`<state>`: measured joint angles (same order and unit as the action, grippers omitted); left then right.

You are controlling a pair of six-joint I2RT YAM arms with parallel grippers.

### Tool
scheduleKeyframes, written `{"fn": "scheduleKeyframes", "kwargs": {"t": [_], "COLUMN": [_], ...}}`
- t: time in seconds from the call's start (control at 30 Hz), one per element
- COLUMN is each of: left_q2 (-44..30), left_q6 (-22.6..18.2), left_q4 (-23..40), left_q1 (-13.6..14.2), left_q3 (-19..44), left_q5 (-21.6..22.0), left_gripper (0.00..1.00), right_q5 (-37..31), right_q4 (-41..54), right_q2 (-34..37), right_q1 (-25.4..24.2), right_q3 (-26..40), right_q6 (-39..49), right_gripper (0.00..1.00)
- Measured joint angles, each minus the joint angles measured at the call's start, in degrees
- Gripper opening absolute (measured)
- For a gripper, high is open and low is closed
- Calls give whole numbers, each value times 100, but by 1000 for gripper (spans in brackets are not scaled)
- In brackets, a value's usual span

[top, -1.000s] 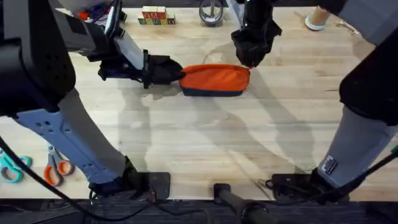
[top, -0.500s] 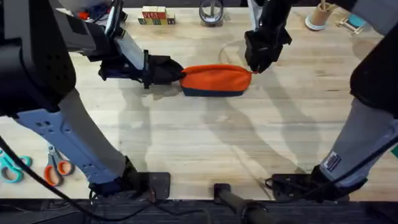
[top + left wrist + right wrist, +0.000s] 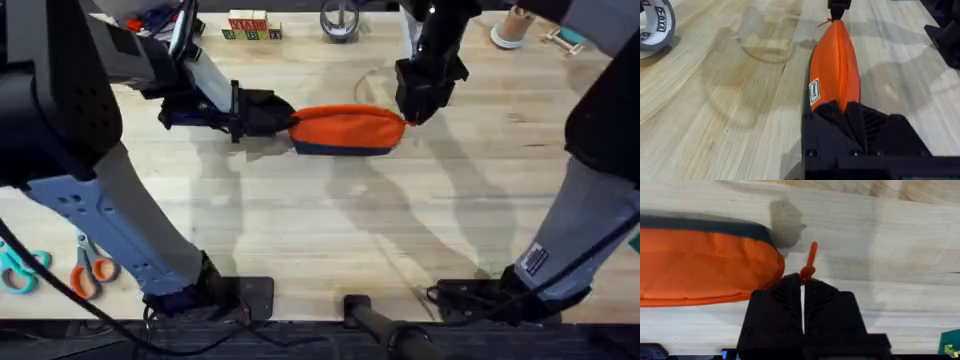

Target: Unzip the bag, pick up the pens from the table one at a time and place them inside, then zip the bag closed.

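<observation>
Here the small oblong orange fabric pouch lies zipped on the light wooden plank counter, its left end clamped by the left gripper, the right gripper pinching its orange zipper pull.

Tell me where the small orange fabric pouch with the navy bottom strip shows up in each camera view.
Overhead: the orange fabric pouch lies mid-table, between the two grippers.
Left wrist: pouch runs lengthwise away from the left gripper clamping its near end.
Right wrist: pouch beside the right gripper.
Shared landmark: the orange zipper pull at the pouch's end.
</observation>
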<state>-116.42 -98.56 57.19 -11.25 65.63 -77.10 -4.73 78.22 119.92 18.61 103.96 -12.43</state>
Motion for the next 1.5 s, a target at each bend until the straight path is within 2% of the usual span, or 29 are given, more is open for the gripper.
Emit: {"fn": "scheduleKeyframes", "kwargs": {"t": [0.53,0.57,0.77,0.8,1.3,1.5], "left_q2": [0,2,2,0,0,2], "left_q6": [0,0,0,0,0,0], "left_q4": [0,0,-4,-4,-4,-4], "left_q1": [-2,-2,-61,-78,-92,-92], "left_q3": [0,0,0,0,0,0], "left_q5": [9,11,22,22,24,24], "left_gripper": [39,39,39,39,39,39], "right_q5": [-169,-180,-672,-733,-903,-903], "right_q4": [27,46,225,233,474,475], "right_q2": [0,0,0,0,-22,-442], "right_q1": [-46,-46,-196,-227,-251,-211], "right_q3": [-24,-17,134,193,872,872], "right_q6": [2,0,11,26,24,24], "right_gripper": [33,69,910,974,997,996]}}
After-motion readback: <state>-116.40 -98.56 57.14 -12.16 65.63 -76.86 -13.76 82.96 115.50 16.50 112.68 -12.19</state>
